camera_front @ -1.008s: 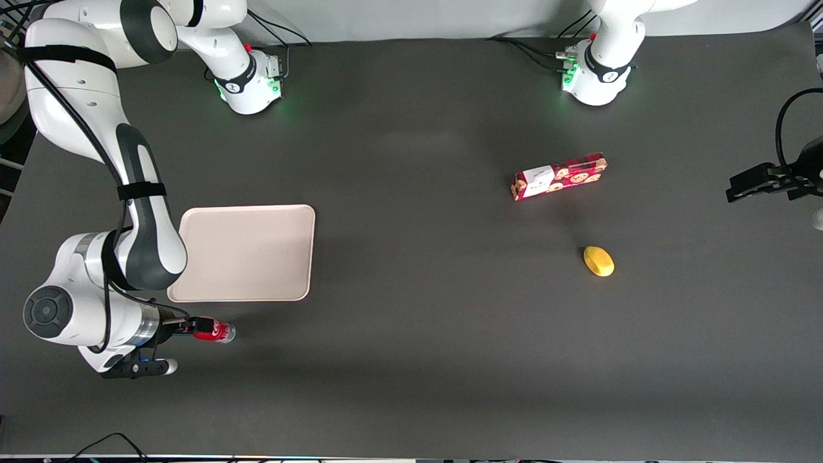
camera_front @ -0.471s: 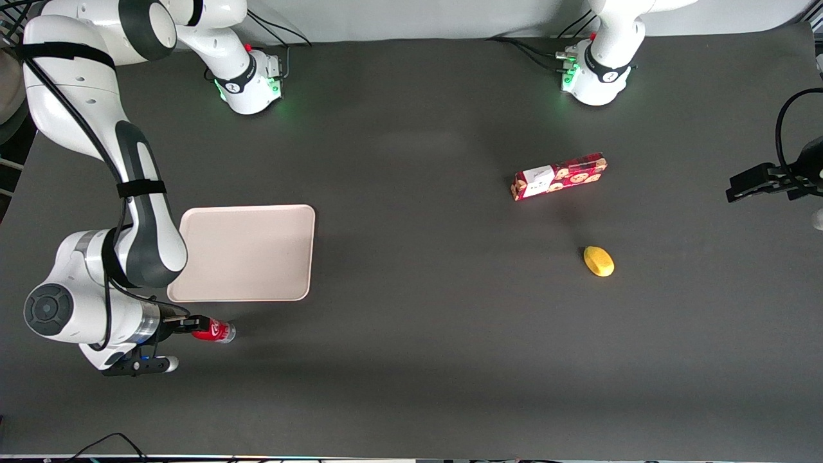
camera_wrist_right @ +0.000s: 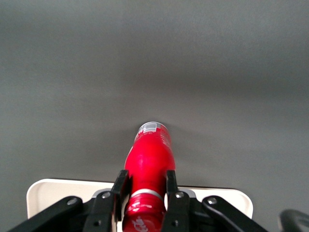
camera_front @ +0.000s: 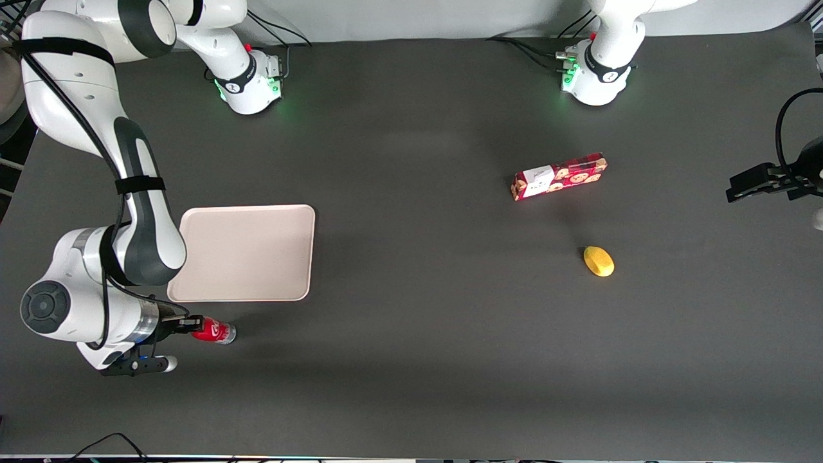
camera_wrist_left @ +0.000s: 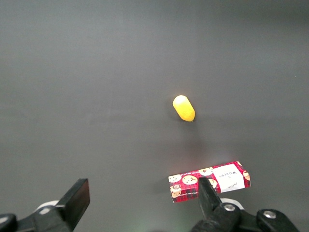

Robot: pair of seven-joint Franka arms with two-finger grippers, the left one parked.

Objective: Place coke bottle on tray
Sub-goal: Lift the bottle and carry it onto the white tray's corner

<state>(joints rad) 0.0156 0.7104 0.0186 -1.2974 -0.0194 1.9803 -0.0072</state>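
Gripper (camera_front: 190, 326) clamped on coke bottle (camera_front: 215, 332), bottle not on tray (camera_front: 247, 252) yet.
Wrist view: both fingers (camera_wrist_right: 120, 189) pinch the bottle (camera_wrist_right: 148, 169) near its neck, tray rim (camera_wrist_right: 41, 191) showing under the gripper (camera_wrist_right: 145, 191). Front view: bottle stands upright at the working arm's end of the table, just off the tray's near edge, nearer the camera than the tray. Tray surface bare, its corner partly covered by the arm's forearm. Toward the parked arm's end, well apart: red cookie box (camera_front: 559, 175), and a yellow lemon-like fruit (camera_front: 598, 261) nearer the camera than the box.
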